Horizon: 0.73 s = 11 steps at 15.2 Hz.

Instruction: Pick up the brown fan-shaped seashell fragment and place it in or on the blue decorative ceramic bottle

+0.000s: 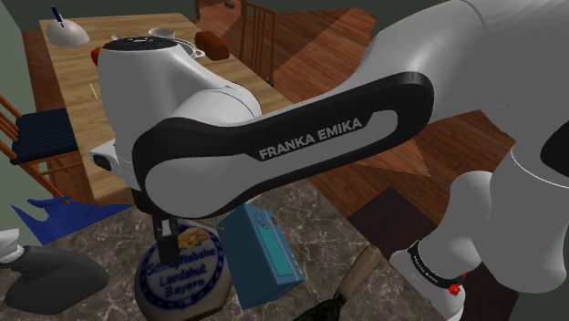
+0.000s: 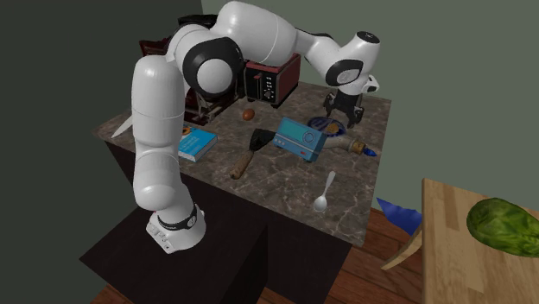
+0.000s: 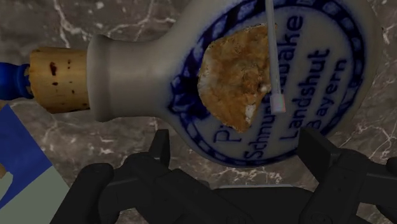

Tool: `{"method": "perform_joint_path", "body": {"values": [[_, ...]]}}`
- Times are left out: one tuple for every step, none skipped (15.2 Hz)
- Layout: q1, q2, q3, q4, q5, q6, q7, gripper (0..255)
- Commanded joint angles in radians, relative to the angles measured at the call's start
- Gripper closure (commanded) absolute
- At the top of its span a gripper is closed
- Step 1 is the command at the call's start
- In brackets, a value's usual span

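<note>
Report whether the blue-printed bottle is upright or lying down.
Lying down: the bottle rests flat on the counter, neck pointing sideways, with the shell fragment on its face.

Box point(image 1: 263, 251) is standing just beside the bottle point(image 3: 146, 76), crowding one flank. Toaster point(image 2: 272, 79) is walling off the counter's point(image 2: 285, 186) far edge in the second exterior view. Marble between hatchet point(image 2: 256, 142) and spoon point(image 2: 325, 192) is lying bare, leaving passage.

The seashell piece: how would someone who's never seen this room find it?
Look on the dark marble counter for the pale, round, flat bottle with blue lettering and a cork, lying on its side next to a blue box. The shell rests on its face: a rough, brown, fan-shaped chip against smooth blue print.
</note>
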<state>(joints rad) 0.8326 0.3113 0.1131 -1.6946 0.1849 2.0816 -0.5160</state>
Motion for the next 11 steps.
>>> {"method": "perform_joint_path", "body": {"values": [[-0.007,-0.018,-0.003,0.024,0.000,-0.043,-0.002,0],[-0.011,-0.028,-0.005,0.042,-0.001,-0.072,-0.002,0],[-0.013,-0.036,-0.006,0.058,-0.001,-0.096,-0.001,0],[-0.013,-0.036,-0.006,0.058,-0.001,-0.096,-0.001,0],[-0.013,-0.036,-0.006,0.058,-0.001,-0.096,-0.001,0],[-0.013,-0.036,-0.006,0.058,-0.001,-0.096,-0.001,0],[-0.013,-0.036,-0.006,0.058,-0.001,-0.096,-0.001,0],[-0.013,-0.036,-0.006,0.058,-0.001,-0.096,-0.001,0],[-0.013,-0.036,-0.006,0.058,-0.001,-0.096,-0.001,0],[-0.013,-0.036,-0.006,0.058,-0.001,-0.096,-0.001,0],[-0.013,-0.036,-0.006,0.058,-0.001,-0.096,-0.001,0]]}}
